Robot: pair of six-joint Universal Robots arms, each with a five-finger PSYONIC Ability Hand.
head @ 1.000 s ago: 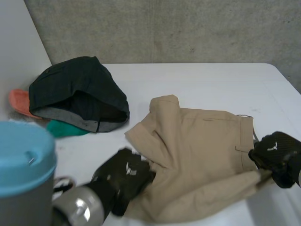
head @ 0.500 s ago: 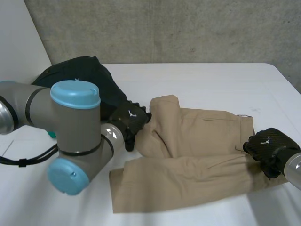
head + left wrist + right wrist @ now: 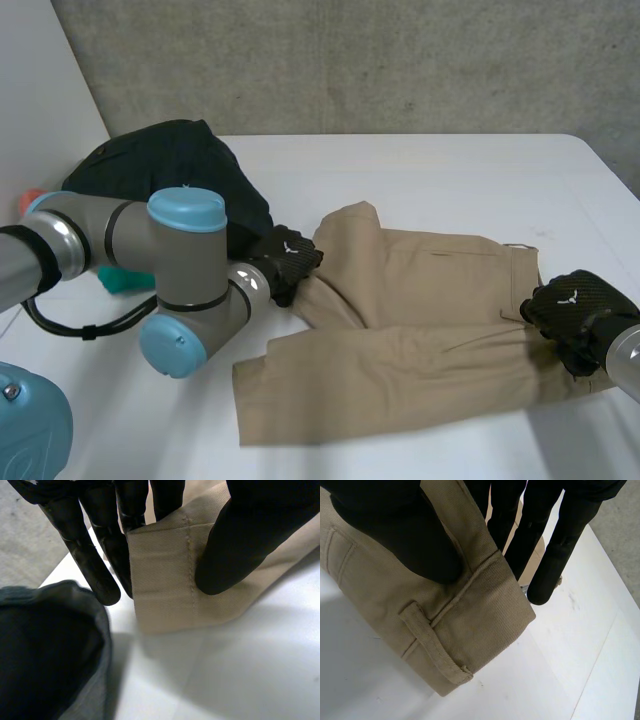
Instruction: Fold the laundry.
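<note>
Tan trousers (image 3: 420, 330) lie across the white table (image 3: 420, 170), one leg spread toward the front. My left hand (image 3: 285, 260) pinches a hemmed leg end (image 3: 170, 580) of the trousers between thumb (image 3: 250, 535) and fingers (image 3: 95, 560), beside the dark garment. My right hand (image 3: 575, 315) pinches the waistband (image 3: 470, 620) with its belt loop at the trousers' right end, thumb (image 3: 395, 525) on top and fingers (image 3: 555, 545) behind the cloth.
A dark garment (image 3: 170, 180) with a grey lining is heaped at the back left, over an orange piece (image 3: 30, 197) and a green piece (image 3: 118, 280). My left arm (image 3: 150, 280) reaches across the front left. A concrete wall stands behind the table.
My left hand has laid one trouser leg end down flat at the front, let go of it and moved to the other leg end by the dark garment. The right hand has stayed at the waistband.
</note>
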